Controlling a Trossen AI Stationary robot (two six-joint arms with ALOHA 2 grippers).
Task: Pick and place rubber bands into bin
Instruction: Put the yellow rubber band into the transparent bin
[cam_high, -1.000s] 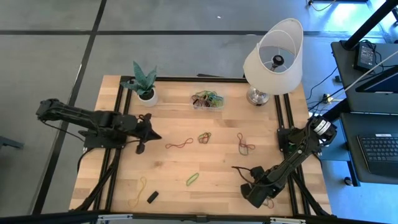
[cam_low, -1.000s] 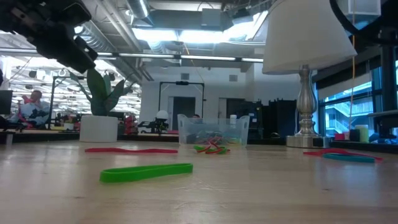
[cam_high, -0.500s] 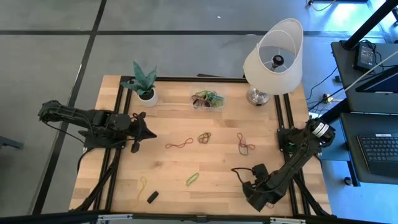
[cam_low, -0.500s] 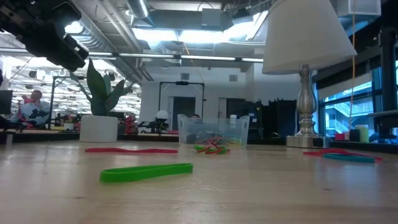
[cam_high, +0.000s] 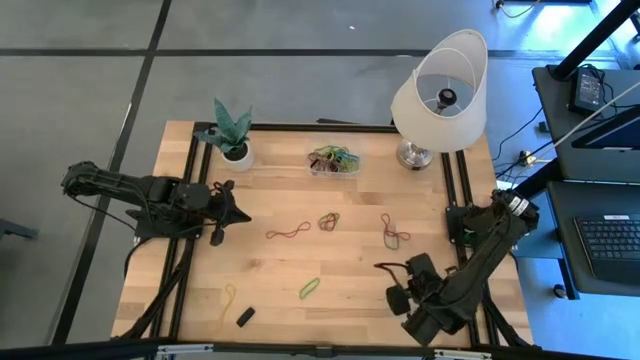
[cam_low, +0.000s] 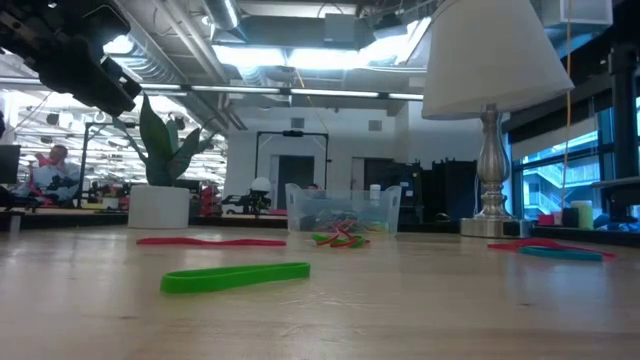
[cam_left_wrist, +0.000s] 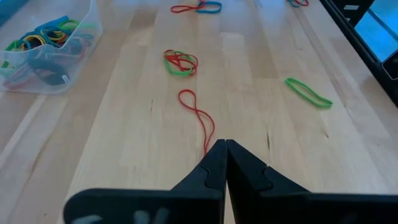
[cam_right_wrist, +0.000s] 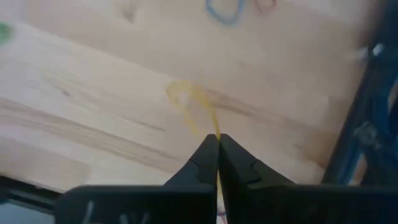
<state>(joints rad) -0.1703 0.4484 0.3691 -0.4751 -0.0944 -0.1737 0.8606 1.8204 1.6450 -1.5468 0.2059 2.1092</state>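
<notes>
Rubber bands lie flat on the wooden table: a long red one (cam_high: 288, 232) (cam_left_wrist: 196, 115), a red-green cluster (cam_high: 329, 221), a red and blue pair (cam_high: 395, 235), a green one (cam_high: 310, 288) (cam_low: 235, 277) and a yellow one (cam_high: 226, 300). The clear bin (cam_high: 333, 160) (cam_low: 340, 210) (cam_left_wrist: 43, 53) at the far edge holds many bands. My left gripper (cam_high: 245, 215) (cam_left_wrist: 225, 144) is shut and raised above the table's left side, its tips over the near end of the long red band. My right gripper (cam_high: 418, 284) (cam_right_wrist: 217, 138) is at the near right, shut on a yellow band. My right gripper pinches a thin yellow rubber band by one end (cam_right_wrist: 214, 127) between its two fingertips. The rest of the loop (cam_right_wrist: 183, 96) reaches out beyond the tips over the table top. Whether it is clear of the wood I cannot tell.
A white plant pot (cam_high: 236, 155) stands at the far left and a lamp (cam_high: 440, 90) at the far right, beside the bin. A small black block (cam_high: 245, 316) lies near the near edge. Black rails (cam_high: 462, 200) run along the table's sides.
My left gripper has drawn back a little toward the table's left edge, still shut. My right arm has risen from the near right of the table, its gripper now shut after being partly open.
</notes>
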